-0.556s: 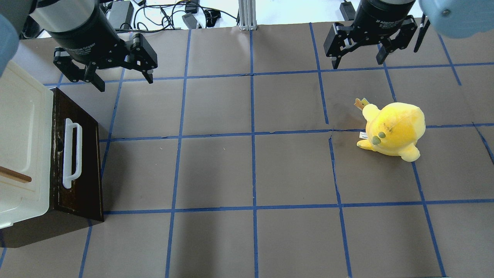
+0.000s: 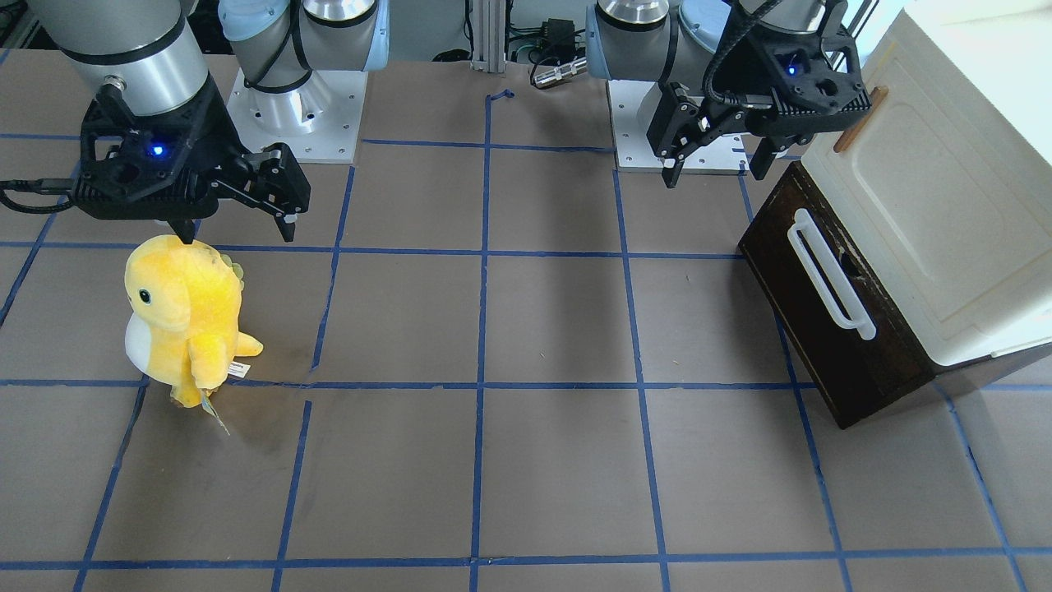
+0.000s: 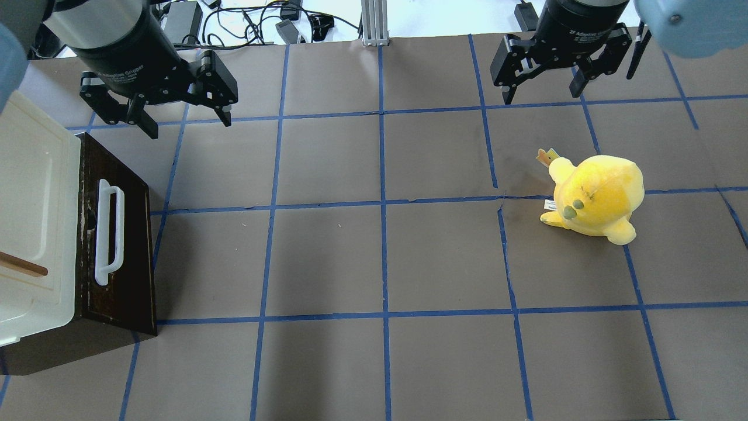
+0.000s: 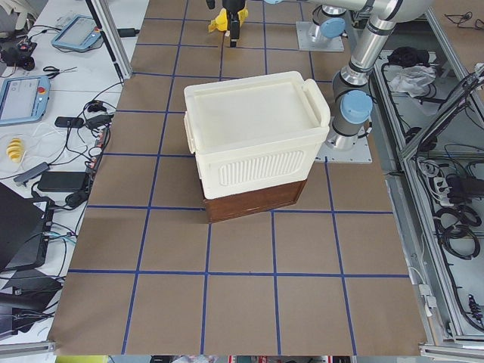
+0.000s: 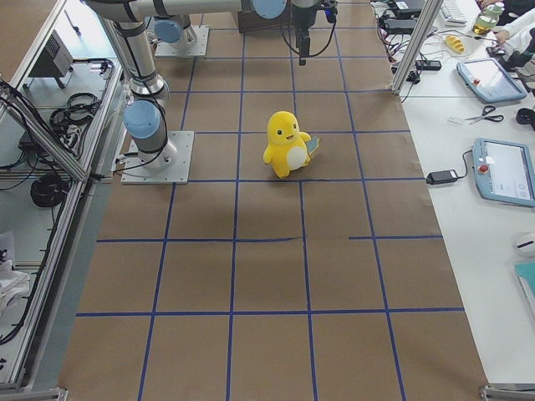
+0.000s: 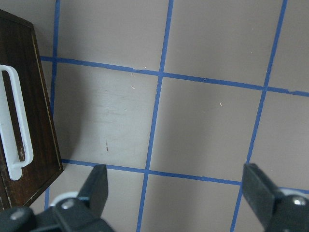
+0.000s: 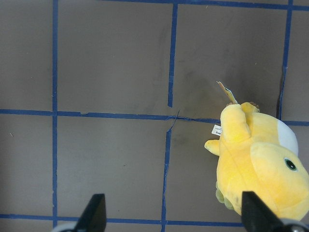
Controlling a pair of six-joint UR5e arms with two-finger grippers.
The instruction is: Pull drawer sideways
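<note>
The drawer (image 3: pixel 131 245) has a dark brown wooden front and a long white bar handle (image 3: pixel 109 231), and sits under a cream-white cabinet (image 3: pixel 29 204) at the table's left end. Its front faces the table's middle; no inside shows. It also shows in the front view (image 2: pixel 822 337) and the left wrist view (image 6: pixel 34 111). My left gripper (image 3: pixel 190 126) is open and empty, hanging above the table beyond the drawer's far corner, apart from the handle. My right gripper (image 3: pixel 542 96) is open and empty, above the table beyond the plush.
A yellow plush toy (image 3: pixel 596 202) stands on the right half of the table, near my right gripper (image 2: pixel 238 237). The cabinet's door has a small brown wooden handle (image 2: pixel 859 119). The brown table mat carries a blue tape grid.
My left gripper has not visibly moved. The drawer, the plush and the right gripper have not visibly moved.
</note>
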